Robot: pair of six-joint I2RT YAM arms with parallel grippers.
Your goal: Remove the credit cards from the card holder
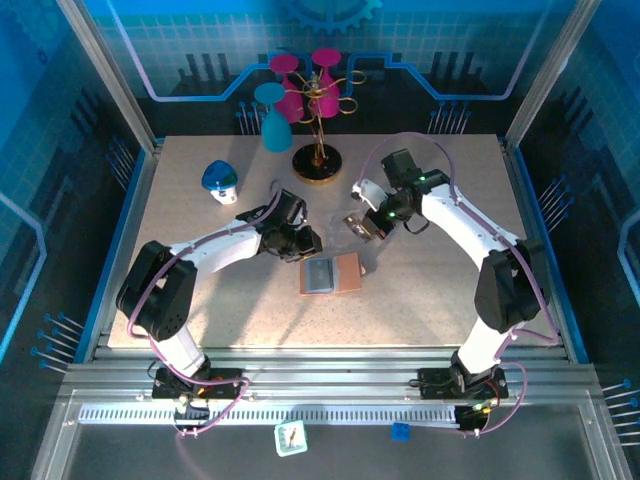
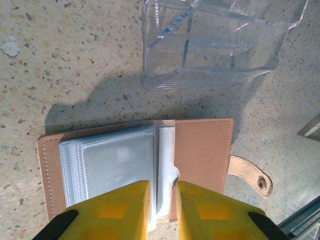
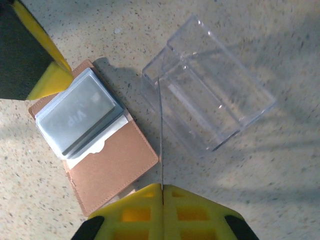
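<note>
Near the middle of the counter [image 1: 420, 310], the card holder [image 1: 332, 273] lies flat and open. Its long axis runs left to right, with clear sleeves on the left half and the brown flap on the right. A grey card [image 3: 82, 112] marked VIP shows in the top sleeve. The left jaws hover over the holder's edge by the sleeves, their yellow fingers [image 2: 120, 210] narrowly parted; I cannot tell whether they pinch anything. The right jaws, just beyond the holder's far right corner, are clenched on a thin card [image 1: 356, 226]. A clear plastic box [image 3: 215, 95] lies near the holder.
</note>
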